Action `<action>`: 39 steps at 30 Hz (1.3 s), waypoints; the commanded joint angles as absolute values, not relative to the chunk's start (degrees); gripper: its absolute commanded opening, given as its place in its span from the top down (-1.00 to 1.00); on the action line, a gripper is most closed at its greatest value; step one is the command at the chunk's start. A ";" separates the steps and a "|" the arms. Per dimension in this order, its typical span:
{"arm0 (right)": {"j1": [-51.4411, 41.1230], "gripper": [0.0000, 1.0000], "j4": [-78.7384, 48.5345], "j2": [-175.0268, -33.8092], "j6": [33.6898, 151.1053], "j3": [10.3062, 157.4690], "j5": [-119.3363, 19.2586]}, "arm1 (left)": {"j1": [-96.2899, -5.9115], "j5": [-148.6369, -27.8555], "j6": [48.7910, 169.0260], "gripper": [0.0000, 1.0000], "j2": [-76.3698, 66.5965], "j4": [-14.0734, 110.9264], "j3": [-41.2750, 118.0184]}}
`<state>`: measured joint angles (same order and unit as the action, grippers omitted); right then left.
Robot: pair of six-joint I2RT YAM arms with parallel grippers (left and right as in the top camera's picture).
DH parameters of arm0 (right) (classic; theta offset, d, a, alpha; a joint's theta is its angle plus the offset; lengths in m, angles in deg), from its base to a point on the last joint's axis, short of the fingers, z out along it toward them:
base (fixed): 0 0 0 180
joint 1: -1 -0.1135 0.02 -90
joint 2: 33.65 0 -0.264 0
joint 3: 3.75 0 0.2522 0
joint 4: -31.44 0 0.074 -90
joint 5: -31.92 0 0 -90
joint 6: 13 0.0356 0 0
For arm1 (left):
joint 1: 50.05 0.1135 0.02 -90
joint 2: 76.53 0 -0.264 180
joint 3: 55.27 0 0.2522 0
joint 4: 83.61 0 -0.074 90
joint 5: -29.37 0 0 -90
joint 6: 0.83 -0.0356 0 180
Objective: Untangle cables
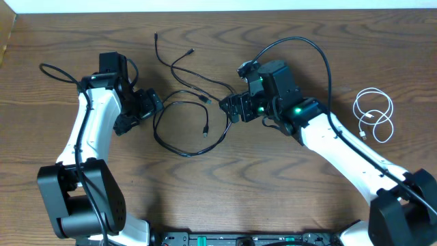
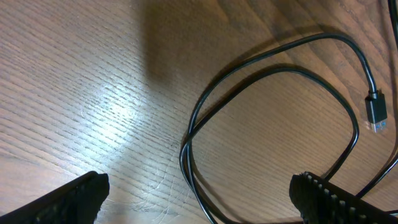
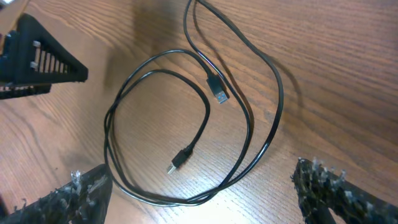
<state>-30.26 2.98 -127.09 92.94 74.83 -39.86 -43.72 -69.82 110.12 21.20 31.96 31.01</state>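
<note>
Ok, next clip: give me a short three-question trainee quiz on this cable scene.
1. True or false: the white cable lies coiled on its own, apart from the black cables.
2. What does the left gripper hold? A: a black plug. B: the white cable. C: nothing, its fingers are spread open.
3. Fill in: the right wrist view shows ___ plug ends of the black cables.

Key: 1 true. 2 C. 3 two.
</note>
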 commanded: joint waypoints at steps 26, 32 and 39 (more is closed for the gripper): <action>-34.61 -0.16 12.78 -140.54 98.21 74.70 -43.60 | -44.23 -73.97 110.49 0.74 21.55 30.03 29.67; -34.63 -0.21 13.80 -142.09 98.23 74.70 -43.58 | -46.35 -77.75 110.54 0.23 21.55 29.95 26.70; -34.63 -0.26 14.31 -142.31 98.23 74.72 -43.60 | -50.19 -78.61 115.76 0.23 21.55 28.68 24.27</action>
<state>-34.04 14.00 -141.48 97.64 74.76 -42.97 -48.62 -77.34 112.55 21.20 29.16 25.78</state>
